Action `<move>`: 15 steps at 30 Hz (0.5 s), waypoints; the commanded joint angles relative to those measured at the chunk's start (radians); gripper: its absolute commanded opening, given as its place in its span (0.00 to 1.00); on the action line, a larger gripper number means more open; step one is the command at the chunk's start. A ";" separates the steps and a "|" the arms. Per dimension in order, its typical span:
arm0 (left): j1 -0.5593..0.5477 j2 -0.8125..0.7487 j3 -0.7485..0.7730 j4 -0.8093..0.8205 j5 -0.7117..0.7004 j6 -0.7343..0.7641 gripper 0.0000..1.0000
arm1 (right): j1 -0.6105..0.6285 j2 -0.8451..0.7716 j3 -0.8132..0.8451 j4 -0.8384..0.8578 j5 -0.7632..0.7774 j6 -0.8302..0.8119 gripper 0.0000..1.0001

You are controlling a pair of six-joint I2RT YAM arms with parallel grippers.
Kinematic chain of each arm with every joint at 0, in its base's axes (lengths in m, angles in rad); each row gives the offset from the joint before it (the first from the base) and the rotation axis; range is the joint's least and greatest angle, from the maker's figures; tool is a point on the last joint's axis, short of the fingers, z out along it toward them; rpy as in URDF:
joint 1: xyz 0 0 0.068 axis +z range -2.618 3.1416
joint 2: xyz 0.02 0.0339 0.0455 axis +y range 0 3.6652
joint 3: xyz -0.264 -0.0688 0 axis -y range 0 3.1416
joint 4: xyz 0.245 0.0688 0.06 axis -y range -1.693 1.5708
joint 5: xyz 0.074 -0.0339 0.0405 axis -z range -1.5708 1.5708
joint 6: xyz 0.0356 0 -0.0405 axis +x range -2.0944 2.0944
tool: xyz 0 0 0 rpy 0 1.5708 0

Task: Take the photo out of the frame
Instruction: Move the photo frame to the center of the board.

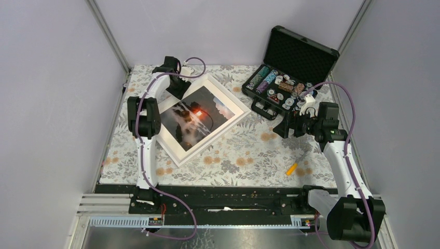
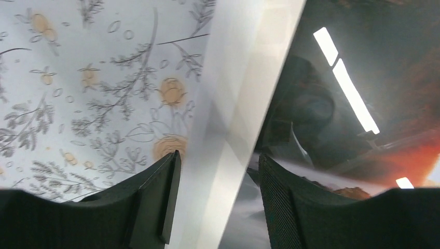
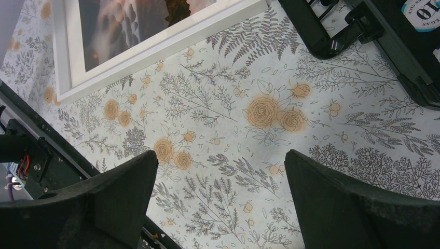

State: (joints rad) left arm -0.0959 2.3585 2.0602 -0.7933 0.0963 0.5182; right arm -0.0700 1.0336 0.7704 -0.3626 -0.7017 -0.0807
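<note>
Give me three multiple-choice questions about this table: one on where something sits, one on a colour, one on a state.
1. Where on the table is the open case? A. near left B. far right C. near middle
2. What colour is the border of the frame? A. black B. red C. white
3. How is the right tool? A. open, empty B. shut tight C. out of sight

Answers: B, the case stands at the far right corner; C, a white border runs round the picture; A, its jaws stand wide apart over the table with nothing between them.
</note>
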 commanded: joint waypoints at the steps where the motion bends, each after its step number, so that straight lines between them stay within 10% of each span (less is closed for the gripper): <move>1: 0.021 -0.026 0.039 0.083 -0.043 0.045 0.61 | 0.004 -0.001 0.000 0.006 -0.029 0.000 1.00; 15: 0.043 0.043 0.060 0.072 0.061 0.041 0.54 | 0.004 0.005 -0.001 0.007 -0.019 -0.004 1.00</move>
State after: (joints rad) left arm -0.0647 2.3695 2.0808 -0.7250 0.0872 0.5610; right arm -0.0700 1.0420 0.7689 -0.3626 -0.7013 -0.0807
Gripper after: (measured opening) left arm 0.567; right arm 0.994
